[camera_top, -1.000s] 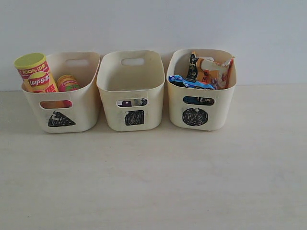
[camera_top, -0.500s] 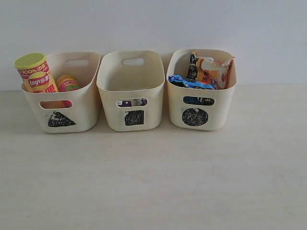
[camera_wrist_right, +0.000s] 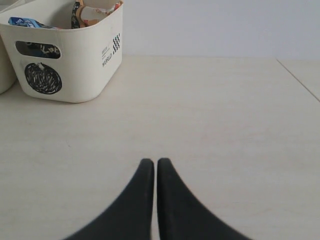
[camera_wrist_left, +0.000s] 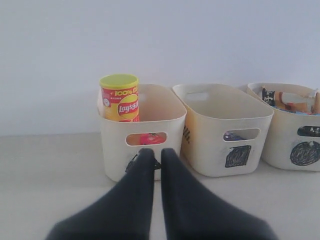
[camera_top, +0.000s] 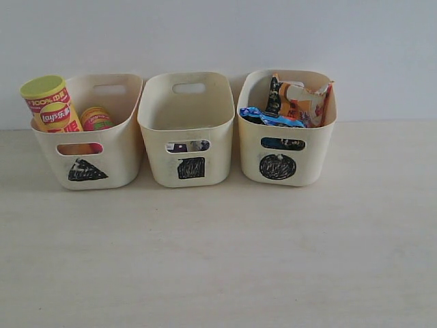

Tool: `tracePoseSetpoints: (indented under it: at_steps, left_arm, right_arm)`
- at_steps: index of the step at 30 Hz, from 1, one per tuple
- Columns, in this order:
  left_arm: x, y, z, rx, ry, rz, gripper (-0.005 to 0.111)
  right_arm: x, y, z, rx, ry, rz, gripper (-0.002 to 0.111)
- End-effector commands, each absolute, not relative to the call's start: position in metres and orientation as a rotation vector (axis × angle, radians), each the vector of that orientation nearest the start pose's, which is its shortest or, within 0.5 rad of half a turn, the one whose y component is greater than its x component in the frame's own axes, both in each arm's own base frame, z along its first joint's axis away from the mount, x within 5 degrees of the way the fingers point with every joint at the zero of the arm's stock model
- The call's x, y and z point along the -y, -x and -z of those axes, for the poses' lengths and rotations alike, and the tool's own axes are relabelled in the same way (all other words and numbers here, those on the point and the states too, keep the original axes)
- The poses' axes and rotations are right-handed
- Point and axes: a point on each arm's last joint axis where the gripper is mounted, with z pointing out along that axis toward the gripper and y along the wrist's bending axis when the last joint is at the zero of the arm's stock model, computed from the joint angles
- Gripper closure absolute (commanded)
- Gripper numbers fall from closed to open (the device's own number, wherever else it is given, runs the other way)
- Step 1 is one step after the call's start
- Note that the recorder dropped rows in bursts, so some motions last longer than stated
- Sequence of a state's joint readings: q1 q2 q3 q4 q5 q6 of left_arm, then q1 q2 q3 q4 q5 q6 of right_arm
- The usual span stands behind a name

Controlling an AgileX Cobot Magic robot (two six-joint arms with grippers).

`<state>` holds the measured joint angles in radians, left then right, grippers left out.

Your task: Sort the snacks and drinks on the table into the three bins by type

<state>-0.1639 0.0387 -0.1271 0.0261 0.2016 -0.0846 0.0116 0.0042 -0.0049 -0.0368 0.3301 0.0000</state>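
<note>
Table (camera_top: 218,260): broad open surface in front of the row, ample room for either arm. Triangle bin (camera_top: 126,147), square bin (camera_top: 218,150) and circle bin (camera_top: 314,154) stand close together along the back wall. By type: yellow tube (camera_top: 51,106) and pink tube (camera_top: 97,118) in triangle; noodle packets (camera_top: 300,102) in circle; cartons (camera_top: 188,146), glimpsed through the slot, in square. Sorting appears complete. Left gripper (camera_wrist_left: 152,152) and right gripper (camera_wrist_right: 150,162): jaws pressed together, empty.

Left gripper (camera_wrist_left: 153,151): dark fingers (camera_wrist_left: 137,195) drawn almost together, a thin slit between, held well above the desk (camera_wrist_left: 50,175), pointing toward its far edge. Right gripper (camera_wrist_right: 151,161): fingers (camera_wrist_right: 135,200) pressed tip to tip, lower, aimed at the far edge.
</note>
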Motion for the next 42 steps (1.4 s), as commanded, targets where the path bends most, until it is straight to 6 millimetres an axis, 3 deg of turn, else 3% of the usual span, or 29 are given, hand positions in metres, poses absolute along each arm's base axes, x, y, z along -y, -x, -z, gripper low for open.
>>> tracePoseSetpoints:
  at_steps: [1,8,42]
  left_arm:
    - [0.007,-0.052,-0.221,-1.591,-0.061,0.148,0.102]
    - [0.005,-0.056,-0.199,-1.637,-0.033,0.113,0.102]
    - [0.006,-0.054,-0.188,-1.766,-0.069,0.095,0.102]
  right_arm:
    - [0.001,-0.054,-0.184,-1.805,0.031,0.028,0.108]
    - [0.001,-0.054,-0.184,-1.805,0.031,0.028,0.108]
    - [0.001,-0.054,-0.184,-1.805,0.031,0.028,0.108]
